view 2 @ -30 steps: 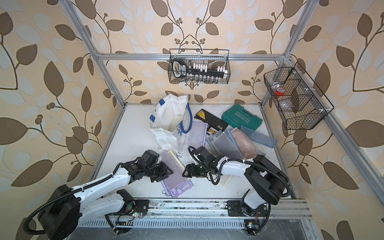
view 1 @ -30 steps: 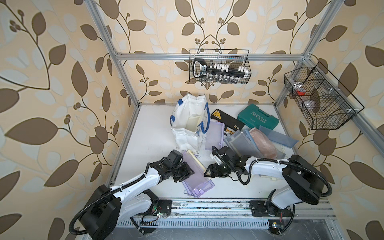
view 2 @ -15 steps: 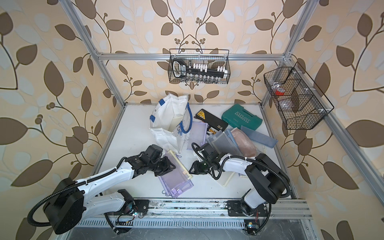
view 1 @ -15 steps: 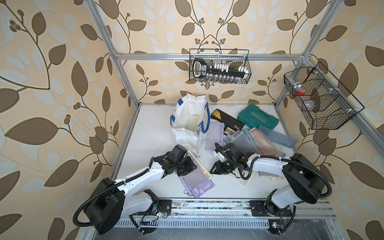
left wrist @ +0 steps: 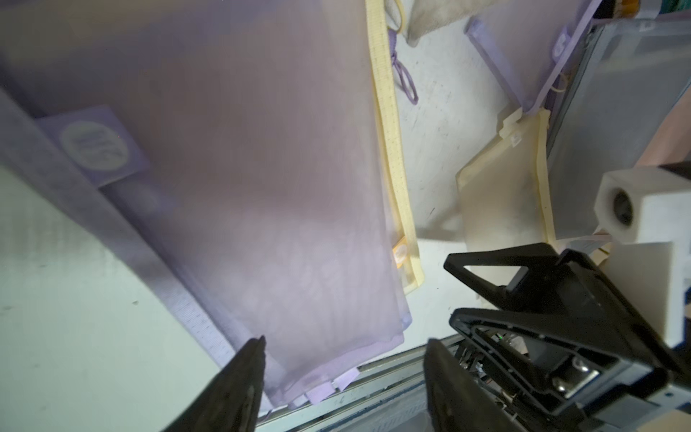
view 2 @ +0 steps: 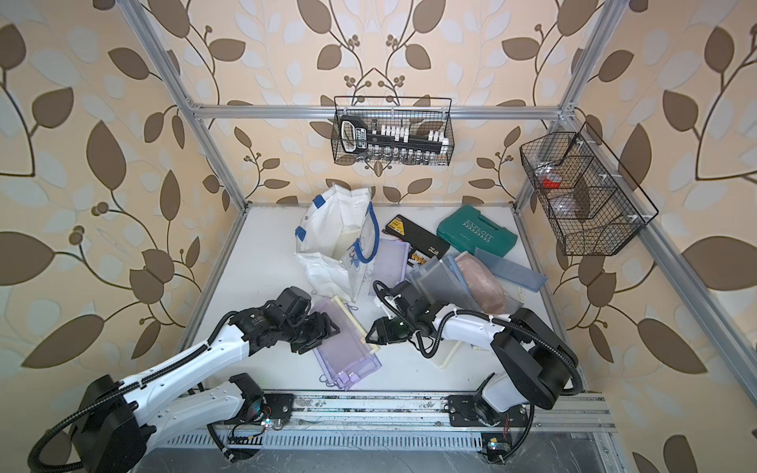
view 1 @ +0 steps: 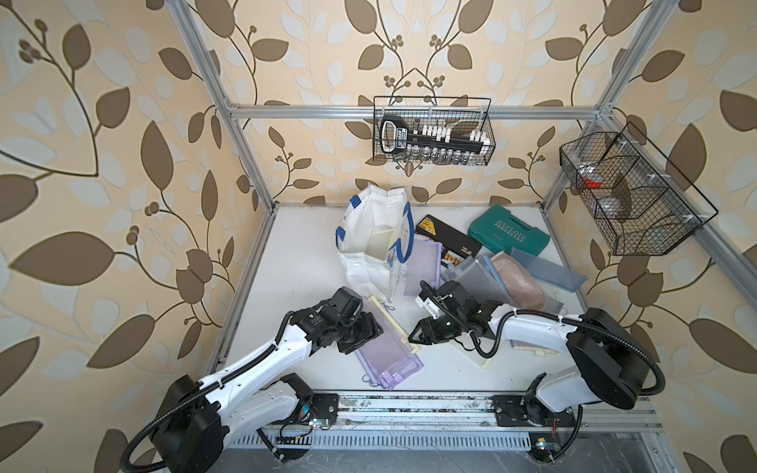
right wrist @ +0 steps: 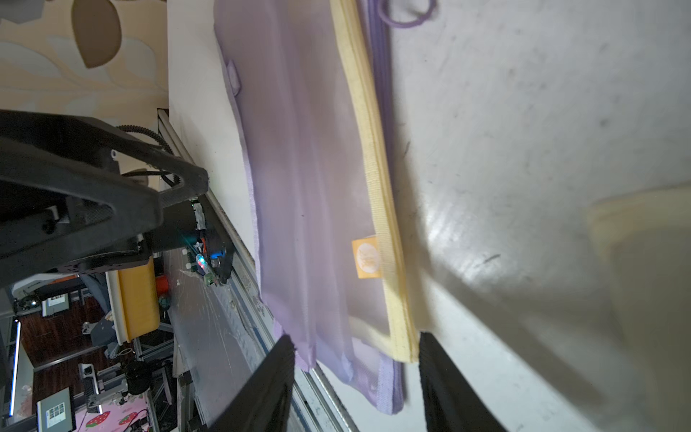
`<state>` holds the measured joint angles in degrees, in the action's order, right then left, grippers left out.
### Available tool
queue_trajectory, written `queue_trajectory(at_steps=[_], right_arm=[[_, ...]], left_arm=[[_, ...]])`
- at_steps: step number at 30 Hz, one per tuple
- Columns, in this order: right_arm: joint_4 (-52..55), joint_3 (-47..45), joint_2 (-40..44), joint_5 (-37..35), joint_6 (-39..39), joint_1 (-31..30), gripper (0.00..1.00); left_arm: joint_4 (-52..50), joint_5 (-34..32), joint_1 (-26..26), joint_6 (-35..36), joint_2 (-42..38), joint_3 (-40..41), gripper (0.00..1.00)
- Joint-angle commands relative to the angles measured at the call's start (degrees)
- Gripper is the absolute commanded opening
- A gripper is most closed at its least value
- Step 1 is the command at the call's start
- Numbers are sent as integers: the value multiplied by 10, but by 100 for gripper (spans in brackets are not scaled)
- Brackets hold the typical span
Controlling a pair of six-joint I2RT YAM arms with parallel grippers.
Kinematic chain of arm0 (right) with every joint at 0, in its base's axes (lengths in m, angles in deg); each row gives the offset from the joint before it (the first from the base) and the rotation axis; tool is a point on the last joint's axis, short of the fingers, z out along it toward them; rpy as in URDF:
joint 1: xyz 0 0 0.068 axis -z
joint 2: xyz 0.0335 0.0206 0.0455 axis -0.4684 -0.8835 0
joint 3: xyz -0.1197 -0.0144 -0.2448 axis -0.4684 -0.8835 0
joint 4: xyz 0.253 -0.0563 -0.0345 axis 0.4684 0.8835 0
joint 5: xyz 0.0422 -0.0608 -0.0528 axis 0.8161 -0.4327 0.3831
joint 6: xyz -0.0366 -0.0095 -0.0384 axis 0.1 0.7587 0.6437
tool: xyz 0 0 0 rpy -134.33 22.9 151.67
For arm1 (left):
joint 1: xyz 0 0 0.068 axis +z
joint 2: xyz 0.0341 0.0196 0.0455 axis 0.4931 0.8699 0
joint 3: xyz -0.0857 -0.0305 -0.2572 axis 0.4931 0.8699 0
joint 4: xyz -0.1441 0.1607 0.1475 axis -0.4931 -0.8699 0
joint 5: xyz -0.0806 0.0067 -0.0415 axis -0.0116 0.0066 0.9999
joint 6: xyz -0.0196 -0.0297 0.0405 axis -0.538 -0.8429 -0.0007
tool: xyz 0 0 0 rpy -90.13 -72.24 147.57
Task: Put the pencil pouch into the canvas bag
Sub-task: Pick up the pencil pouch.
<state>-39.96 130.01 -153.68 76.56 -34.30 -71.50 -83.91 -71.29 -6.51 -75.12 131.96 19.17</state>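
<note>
Between leaf-papered walls, on the counter, the pencil pouch is laid near the canvas bag, partly hidden by the left gripper; that and the right gripper are spread apart.

Bare tabletop runs open down the left side, from the frame post to the canvas bag, wide enough for an arm. The bag's mouth gapes upward, but a cream pouch fills part of it and a blue strap handle loops over its right edge. Right of the bag, a black case, a green tool case and a heap of pouches crowd the tabletop. In front, the left claw and right claw flank the stacked purple pencil pouches, leaving only a narrow gap.
</note>
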Motion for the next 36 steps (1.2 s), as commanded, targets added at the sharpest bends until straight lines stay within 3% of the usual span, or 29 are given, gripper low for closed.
queue_trajectory(at_steps=[1,7,15,21,23,29,32,36], right_arm=[[0,44,-23,-9,10,-27,53],[-1,94,-94,-17,6,-70,47],[-9,96,-128,-12,4,-74,42],[-11,123,-159,0,6,-81,34],[-16,125,-163,5,5,-83,28],[-13,124,-147,8,9,-83,3],[8,117,-118,2,18,-80,0],[6,75,-34,3,18,-68,0]], left_arm=[[-72,-31,-3,-3,-32,20,72],[-45,-26,-3,-37,-46,70,71],[31,-21,-3,-35,-17,109,68],[100,-7,-3,-36,-9,120,53],[112,-1,-3,-34,-2,119,47],[117,14,-3,-19,9,102,42],[72,9,-4,-3,-7,79,42],[7,5,-3,26,-56,49,64]])
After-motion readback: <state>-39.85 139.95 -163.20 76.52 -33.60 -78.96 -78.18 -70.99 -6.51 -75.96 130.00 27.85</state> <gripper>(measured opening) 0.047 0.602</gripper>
